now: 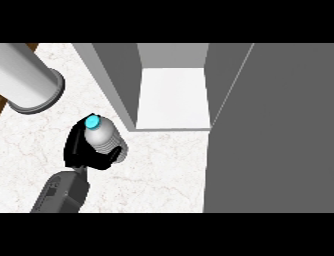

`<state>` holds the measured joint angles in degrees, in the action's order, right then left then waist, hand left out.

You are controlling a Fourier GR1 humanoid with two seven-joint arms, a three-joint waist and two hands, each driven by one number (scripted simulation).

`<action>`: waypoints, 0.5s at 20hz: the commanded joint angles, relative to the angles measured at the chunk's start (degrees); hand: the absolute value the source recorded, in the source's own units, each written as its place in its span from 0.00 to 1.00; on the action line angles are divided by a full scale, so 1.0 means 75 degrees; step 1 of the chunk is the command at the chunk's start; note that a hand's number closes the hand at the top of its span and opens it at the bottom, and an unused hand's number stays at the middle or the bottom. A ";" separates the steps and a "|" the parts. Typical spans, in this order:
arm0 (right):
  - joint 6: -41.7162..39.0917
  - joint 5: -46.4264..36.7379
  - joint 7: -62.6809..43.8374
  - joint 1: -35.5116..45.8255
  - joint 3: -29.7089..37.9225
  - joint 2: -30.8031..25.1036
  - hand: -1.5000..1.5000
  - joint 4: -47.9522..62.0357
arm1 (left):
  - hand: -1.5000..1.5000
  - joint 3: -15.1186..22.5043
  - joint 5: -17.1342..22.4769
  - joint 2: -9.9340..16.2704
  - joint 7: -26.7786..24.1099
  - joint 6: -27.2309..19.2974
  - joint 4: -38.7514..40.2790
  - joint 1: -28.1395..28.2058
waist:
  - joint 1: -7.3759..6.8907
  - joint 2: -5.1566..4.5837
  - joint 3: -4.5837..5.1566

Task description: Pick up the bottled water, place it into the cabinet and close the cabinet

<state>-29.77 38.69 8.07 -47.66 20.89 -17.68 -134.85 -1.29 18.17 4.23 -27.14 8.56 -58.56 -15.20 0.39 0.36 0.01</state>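
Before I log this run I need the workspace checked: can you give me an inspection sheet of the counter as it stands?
Surface: pale marbled counter, wood strip at far left.
Job's things: bottled water, blue cap, upright, left of the cabinet; cabinet open, inside bare; door swung out at right.
Clutter: grey cylinder at upper left.
Hands: left hand curled round the bottle; right hand not in view.
Cables: nothing seen.
Surroundings: nothing seen.

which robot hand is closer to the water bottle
Left. The left robot hand is curled round the water bottle; the right robot hand shows nowhere in the head view.
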 commanded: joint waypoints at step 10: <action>0.0307 0.1259 -0.0673 -0.0231 0.0396 -0.0230 0.00 -0.1148 | 1.00 0.1945 -0.0133 -0.0556 0.1320 -0.3037 -0.1696 -0.0797 | 0.0080 -0.0013 0.0005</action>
<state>-29.41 40.30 7.23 -46.54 22.20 -19.16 -134.59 8.58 17.73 1.35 -20.73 -8.84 -66.89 -17.63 0.76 0.21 0.11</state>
